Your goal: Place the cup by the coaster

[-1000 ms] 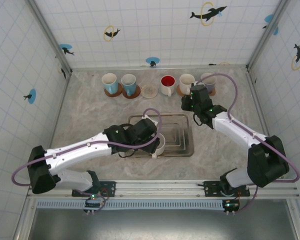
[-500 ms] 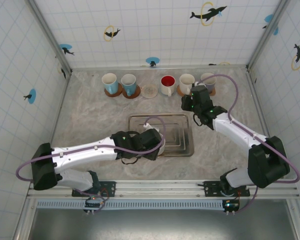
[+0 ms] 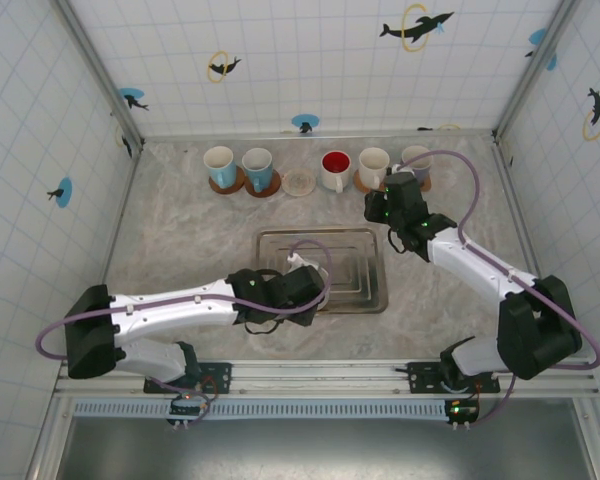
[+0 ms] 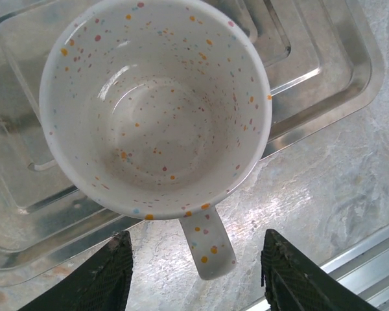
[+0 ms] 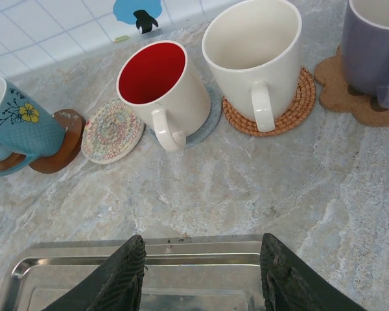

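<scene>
A white cup speckled with coloured dots (image 4: 155,103) stands upright at the near edge of the steel tray (image 4: 311,78), its handle (image 4: 207,243) pointing out over the tray's rim. My left gripper (image 4: 198,269) hangs right above it, open, with the handle between the two fingers and gaps on both sides. From the top view the left gripper (image 3: 298,287) covers the cup. The empty round woven coaster (image 5: 112,131) lies in the back row between the blue cup and the red-lined cup, and the coaster (image 3: 300,182) also appears from above. My right gripper (image 5: 201,278) is open over the tray's far edge, holding nothing.
Along the back wall stand a light-blue cup (image 3: 219,162), a blue flowered cup (image 5: 16,123), a red-lined cup (image 5: 157,87), a cream cup (image 5: 253,55) and a lavender cup (image 5: 373,45), each on a coaster. The right gripper (image 3: 383,205) hovers near the cream cup. The table's metal rail runs close behind the speckled cup's handle.
My left gripper has moved toward the near edge of the tray and now covers the speckled cup from above. The right arm has barely shifted.
</scene>
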`<state>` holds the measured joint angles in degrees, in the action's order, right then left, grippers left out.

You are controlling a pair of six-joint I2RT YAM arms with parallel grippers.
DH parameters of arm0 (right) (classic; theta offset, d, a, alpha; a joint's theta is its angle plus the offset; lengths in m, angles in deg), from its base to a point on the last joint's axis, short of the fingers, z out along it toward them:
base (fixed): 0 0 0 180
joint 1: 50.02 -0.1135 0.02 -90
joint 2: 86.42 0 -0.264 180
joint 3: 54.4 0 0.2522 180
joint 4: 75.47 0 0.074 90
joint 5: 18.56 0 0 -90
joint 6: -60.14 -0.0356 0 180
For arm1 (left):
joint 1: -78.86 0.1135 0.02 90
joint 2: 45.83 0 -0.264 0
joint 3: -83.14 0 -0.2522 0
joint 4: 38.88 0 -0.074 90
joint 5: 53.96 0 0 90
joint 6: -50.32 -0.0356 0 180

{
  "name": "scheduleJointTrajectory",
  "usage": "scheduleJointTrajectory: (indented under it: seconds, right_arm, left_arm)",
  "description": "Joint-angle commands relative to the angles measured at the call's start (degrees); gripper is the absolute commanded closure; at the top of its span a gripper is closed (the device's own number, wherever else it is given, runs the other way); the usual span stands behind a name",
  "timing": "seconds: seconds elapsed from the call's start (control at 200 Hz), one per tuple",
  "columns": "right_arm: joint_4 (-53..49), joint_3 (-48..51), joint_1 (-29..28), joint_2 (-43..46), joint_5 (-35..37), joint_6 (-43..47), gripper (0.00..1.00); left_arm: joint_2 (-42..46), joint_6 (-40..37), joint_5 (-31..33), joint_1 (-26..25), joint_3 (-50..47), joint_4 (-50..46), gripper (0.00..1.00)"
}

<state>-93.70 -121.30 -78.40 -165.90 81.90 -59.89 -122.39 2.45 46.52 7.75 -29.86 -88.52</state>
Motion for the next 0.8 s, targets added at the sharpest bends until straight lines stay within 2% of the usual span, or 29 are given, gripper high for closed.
scheduleJointTrajectory:
  seconds: [0.0, 0.18, 0.35, 0.796]
  right_arm:
    - [1.92, 1.40, 0.38, 2.14, 0.64, -0.41, 0.50]
    - [2.16, 1.52, 0.52, 1.88, 0.35, -0.65, 0.50]
    - [2.32, 1.45, 0.58, 1.44, 0.09, -0.65, 0.50]
    - [2.54, 1.20, 0.56, 0.56, -0.42, -0.82, 0.50]
  left_arm:
    - [-1.18, 0.59, -0.55, -0.43, -1.00, 1.05, 0.48]
    - [-2.62, 0.78, -0.31, -0.45, -1.77, 1.57, 0.52]
    - [-3.05, 1.78, 2.44, -0.44, -2.31, 1.57, 0.60]
    - [-7.01, 0.75, 1.91, -0.44, -2.58, 4.04, 0.61]
